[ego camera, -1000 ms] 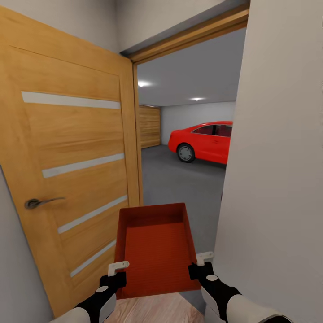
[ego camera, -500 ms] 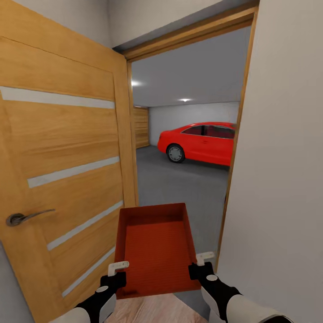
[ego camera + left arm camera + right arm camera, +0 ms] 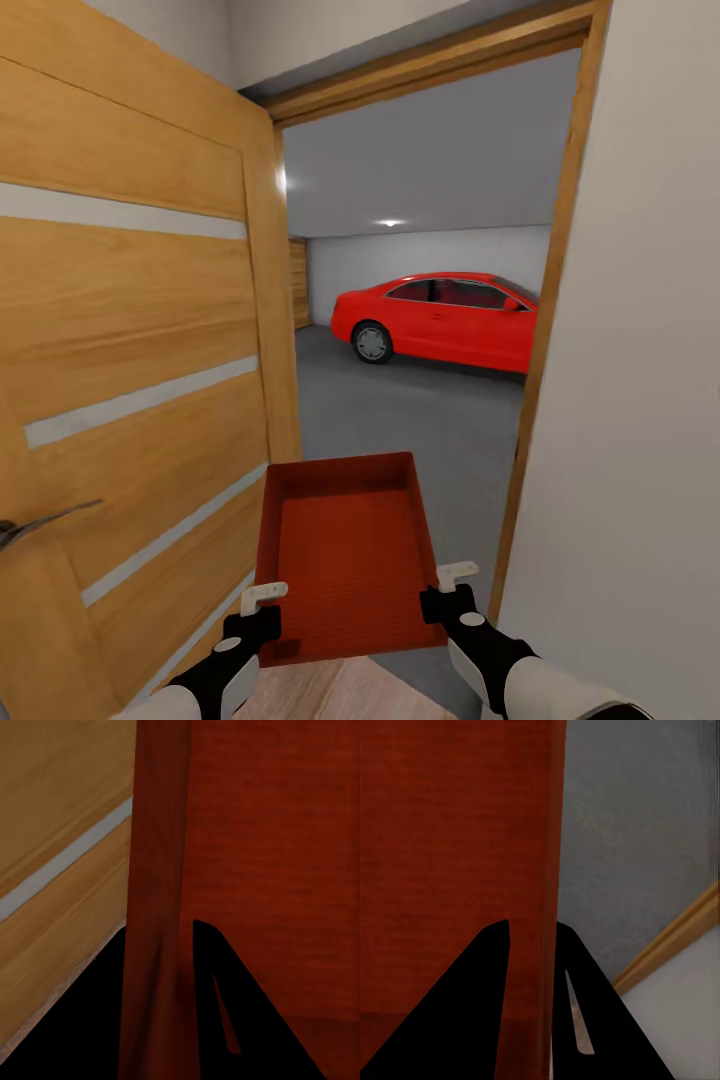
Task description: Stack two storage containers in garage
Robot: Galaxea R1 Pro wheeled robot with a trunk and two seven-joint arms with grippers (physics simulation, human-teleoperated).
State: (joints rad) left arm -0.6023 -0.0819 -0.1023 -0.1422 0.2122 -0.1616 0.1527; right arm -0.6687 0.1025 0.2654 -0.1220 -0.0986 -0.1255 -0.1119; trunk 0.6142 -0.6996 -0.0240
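Observation:
One red-orange open-top storage container [image 3: 345, 555] hangs level in front of me, empty, its long axis pointing through the doorway. My left gripper [image 3: 262, 605] is shut on its left wall [image 3: 154, 907] near the near corner. My right gripper [image 3: 450, 585] is shut on its right wall [image 3: 547, 870] near the other near corner. Through the doorway lies the garage with its dark grey concrete floor [image 3: 400, 410] and white back wall.
An open wooden door [image 3: 130, 380] with pale stripes and a metal handle [image 3: 40, 520] stands close on the left. The wooden door frame [image 3: 545, 330] and a white wall [image 3: 640, 400] stand close on the right. A red car [image 3: 440, 320] is parked inside the garage.
The camera has moved forward and turned a little right: door and handle slid left, more of the car and the right door frame show. Both grippers keep their hold on the container.

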